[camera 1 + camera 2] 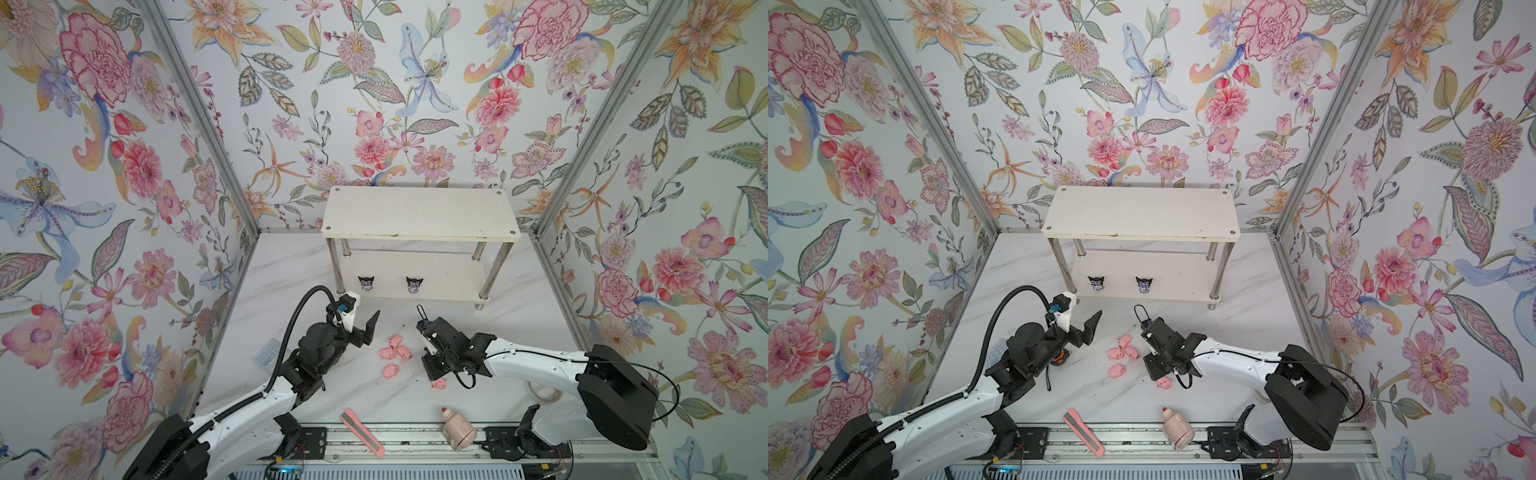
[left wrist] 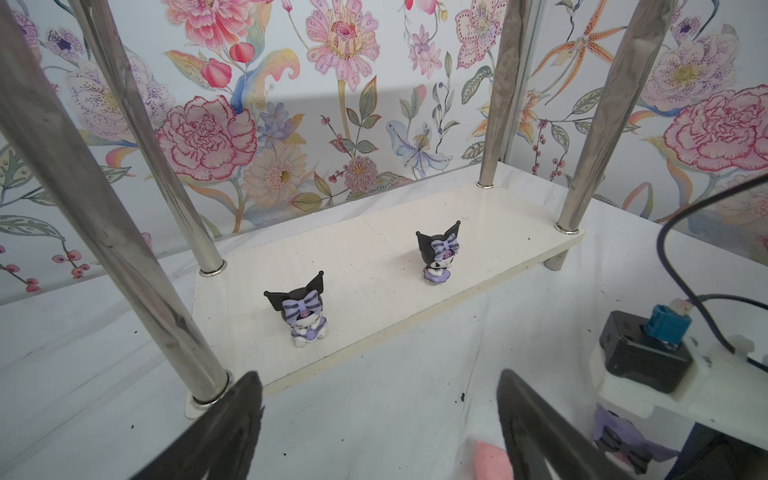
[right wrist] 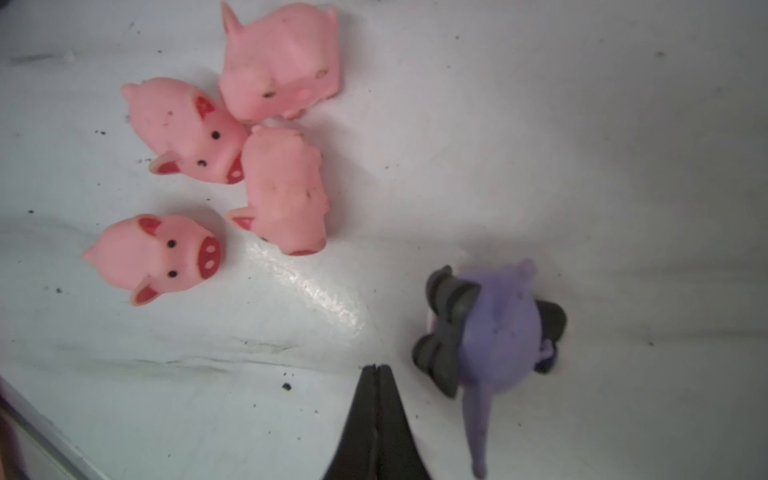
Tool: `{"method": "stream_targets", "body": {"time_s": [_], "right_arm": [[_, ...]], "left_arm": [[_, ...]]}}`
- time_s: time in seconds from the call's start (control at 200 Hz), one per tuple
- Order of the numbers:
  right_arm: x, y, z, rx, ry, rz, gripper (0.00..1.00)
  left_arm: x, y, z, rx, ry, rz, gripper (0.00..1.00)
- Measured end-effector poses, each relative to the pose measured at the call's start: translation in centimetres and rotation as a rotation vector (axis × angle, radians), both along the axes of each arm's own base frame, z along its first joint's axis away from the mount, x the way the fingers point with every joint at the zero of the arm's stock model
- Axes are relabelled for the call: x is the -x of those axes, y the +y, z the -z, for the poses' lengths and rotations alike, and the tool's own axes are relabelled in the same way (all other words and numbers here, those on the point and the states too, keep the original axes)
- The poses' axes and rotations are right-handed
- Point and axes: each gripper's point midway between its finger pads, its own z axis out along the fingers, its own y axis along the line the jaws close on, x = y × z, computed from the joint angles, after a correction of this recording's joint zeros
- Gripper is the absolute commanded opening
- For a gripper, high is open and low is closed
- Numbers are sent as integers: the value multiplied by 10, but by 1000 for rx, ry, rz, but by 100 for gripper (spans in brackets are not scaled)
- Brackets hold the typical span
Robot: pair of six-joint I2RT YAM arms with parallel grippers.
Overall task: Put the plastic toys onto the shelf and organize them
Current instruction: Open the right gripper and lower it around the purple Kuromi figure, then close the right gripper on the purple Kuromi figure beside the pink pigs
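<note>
The white two-tier shelf [image 1: 419, 216] stands at the back of the table. Two purple-white figurines with black horned heads [image 1: 366, 283] [image 1: 414, 285] stand upright on its lower board [image 2: 374, 249]. A third one [image 3: 494, 332] lies on the table, right beside the tips of my right gripper [image 3: 376, 368], which is shut with nothing in it. Several pink pigs [image 1: 395, 351] cluster on the table between the arms, and one more pig [image 1: 438, 383] lies by the right gripper. My left gripper [image 1: 368, 330] is open and empty, in front of the shelf's left legs.
A long pink box cutter [image 1: 362, 432] and a pale pink bottle with a red cap [image 1: 457, 430] lie near the front rail. A tape roll [image 1: 540, 392] sits under the right arm. A clear blister tray [image 1: 270, 351] lies left of the left arm. Floral walls close three sides.
</note>
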Motion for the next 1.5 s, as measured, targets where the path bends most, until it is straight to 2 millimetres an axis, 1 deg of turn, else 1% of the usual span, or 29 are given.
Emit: {"method": "stream_targets", "body": {"time_s": [0.13,0.25,0.36,0.485,0.571,0.611,0.641,0.686,0.746,0.786,0.876,0.936,1.031,1.101,1.171,1.246,1.351,1.501], "right_arm": [[-16,-25,5,7,17,119,0],[-39,-45,0,-5,-8,216,0],[-54,-54,-4,-22,-28,272,0],[-65,-63,-9,-38,-49,315,0],[-69,-65,-21,-70,-77,344,21],[-69,-65,-29,-96,-92,357,36],[-68,-64,-36,-111,-105,357,53],[-65,-62,-44,-134,-119,360,66],[-58,-55,-54,-150,-140,332,77],[-51,-46,-58,-160,-146,306,83],[-35,-30,-55,-143,-143,238,89],[-31,-26,-46,-110,-129,224,90],[-34,-29,-27,-42,-103,244,90],[-35,-32,-12,2,-84,260,86],[-38,-32,-4,18,-82,274,82],[-44,-31,-3,11,-96,290,76],[-56,-30,-8,-26,-123,320,66],[-70,-28,-15,-72,-149,355,45]], "left_arm": [[0,1,0,1,0,-3,89],[-1,2,1,-1,2,-7,89],[-3,1,7,-11,14,-7,89],[-3,0,11,-18,23,-4,89],[-4,1,10,-17,22,-6,89],[-4,1,10,-15,21,-7,90],[-4,1,9,-14,19,-7,90],[-4,1,8,-12,17,-6,90],[-4,0,8,-9,15,-2,89],[-4,0,7,-7,14,2,89],[-4,0,6,-4,11,5,90],[-4,-1,6,-2,11,7,90],[-4,-1,7,2,16,7,90],[-3,0,8,1,17,6,90],[-3,1,7,3,15,5,90],[-2,2,6,6,10,4,90],[-2,3,6,6,10,1,91],[-3,4,7,4,13,-4,90]]}}
